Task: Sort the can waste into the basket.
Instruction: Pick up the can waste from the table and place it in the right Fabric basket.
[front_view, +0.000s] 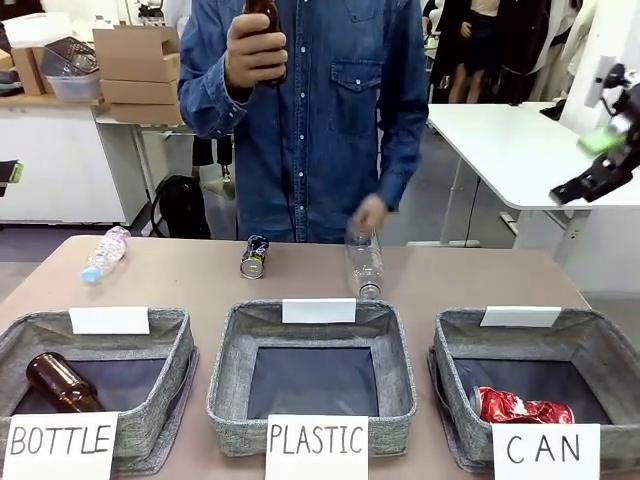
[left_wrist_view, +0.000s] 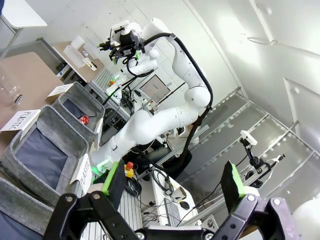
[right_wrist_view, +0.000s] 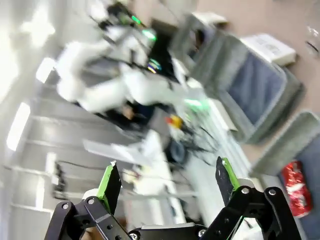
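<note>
The red crushed can (front_view: 520, 407) lies in the grey basket signed "CAN" (front_view: 455, 345) at the right; it is also visible in the left wrist view as the red can (left_wrist_view: 83, 119) and, blurred, in the right wrist view as the red can (right_wrist_view: 296, 187). The black and green can (front_view: 254, 257) lies on the table beyond the middle basket. My right gripper (front_view: 604, 160) hangs high at the far right, open and empty, well above the CAN basket. Its own view shows the right gripper (right_wrist_view: 168, 179) with jaws spread. My left gripper (left_wrist_view: 172, 179) is open and holds nothing.
The person raises a brown bottle (front_view: 263, 25) in one hand and rests the other on a clear plastic bottle (front_view: 365, 262) lying on the table. Another clear bottle (front_view: 103, 254) lies far left. The "BOTTLE" basket (front_view: 165, 385) contains a brown bottle (front_view: 60, 382); the "PLASTIC" basket (front_view: 228, 385) stands in the middle.
</note>
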